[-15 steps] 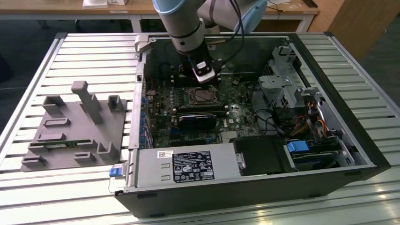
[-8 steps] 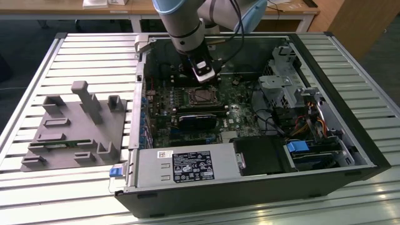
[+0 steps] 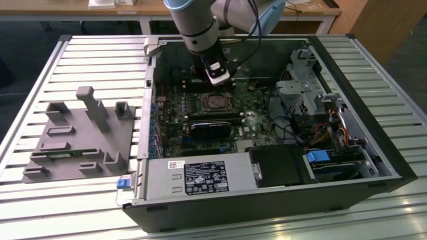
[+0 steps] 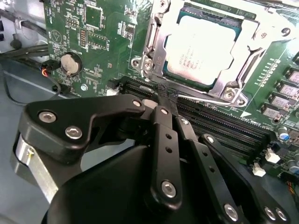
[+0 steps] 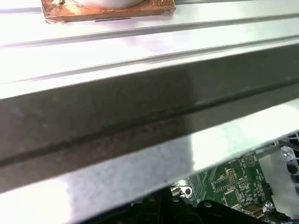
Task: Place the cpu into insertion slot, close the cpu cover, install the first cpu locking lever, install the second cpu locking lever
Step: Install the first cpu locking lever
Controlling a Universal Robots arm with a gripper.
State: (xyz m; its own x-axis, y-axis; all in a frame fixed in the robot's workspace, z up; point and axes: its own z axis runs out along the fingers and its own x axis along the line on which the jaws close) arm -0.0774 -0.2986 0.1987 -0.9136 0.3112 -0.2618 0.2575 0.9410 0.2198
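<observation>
Closest up: black gripper [image 4: 166,95], fingers pinched narrow, tips touching a thin silver locking lever [image 4: 210,100]; cannot tell whether clamped on it. Hangs low inside an open-sided computer case [image 3: 267,205], over green motherboard [image 4: 93,37]. Just beyond the tips, cpu [image 4: 201,49] seated in the insertion slot [image 3: 215,102], cpu cover [image 4: 158,39] down flat around it. Under the case, slatted aluminium table [image 3: 87,55]; on it, beside the case at the exterior view's left, grey fixture block [image 3: 80,135] with upright posts. Behind, wooden desks [image 3: 67,12].

Your open approach to the black-framed square insertion slot [image 3: 215,102] is from above; a black rectangular heatsink block [image 3: 210,129] crowds it, with a silvery metal drive cage [image 3: 300,92] nearby.
</observation>
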